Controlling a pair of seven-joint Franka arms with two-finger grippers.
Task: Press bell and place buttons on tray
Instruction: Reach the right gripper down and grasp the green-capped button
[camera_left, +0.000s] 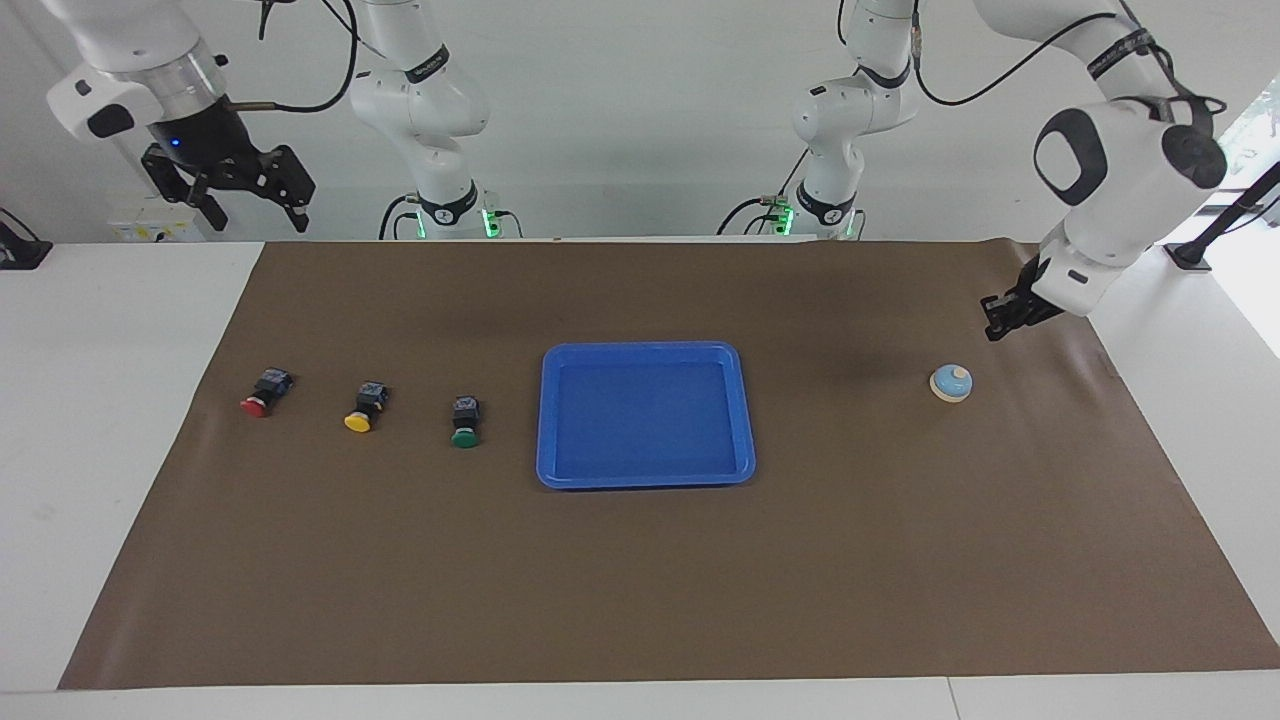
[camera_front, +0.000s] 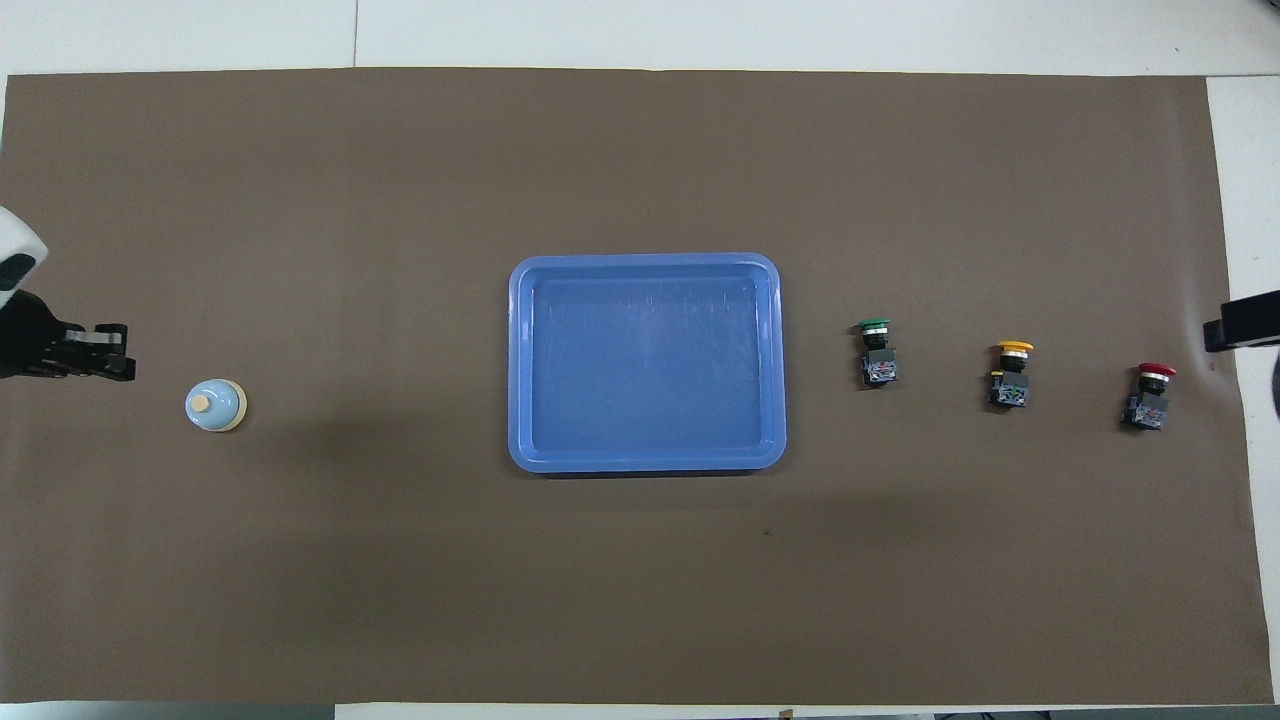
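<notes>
The right claw (camera_left: 255, 212) waits, spread wide and empty, above the table's (camera_left: 120, 330) ten o'clock corner in the facing view. At the tray's (camera_left: 645, 480) nine o'clock the red button (camera_left: 262, 392), yellow button (camera_left: 364, 407) and green button (camera_left: 465, 421) lie in a row on the brown mat (camera_left: 640, 590). At its three o'clock stands the bell (camera_left: 951, 382). The left claw (camera_left: 998, 320) hangs over the mat at the bell's one o'clock, clear of it; its fingers are pressed together.

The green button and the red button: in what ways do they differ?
The green button has a green cap and lies beside the tray; the red button has a red cap and lies at the right arm's end of the row. Both have black bodies and lie on the brown mat.
</notes>
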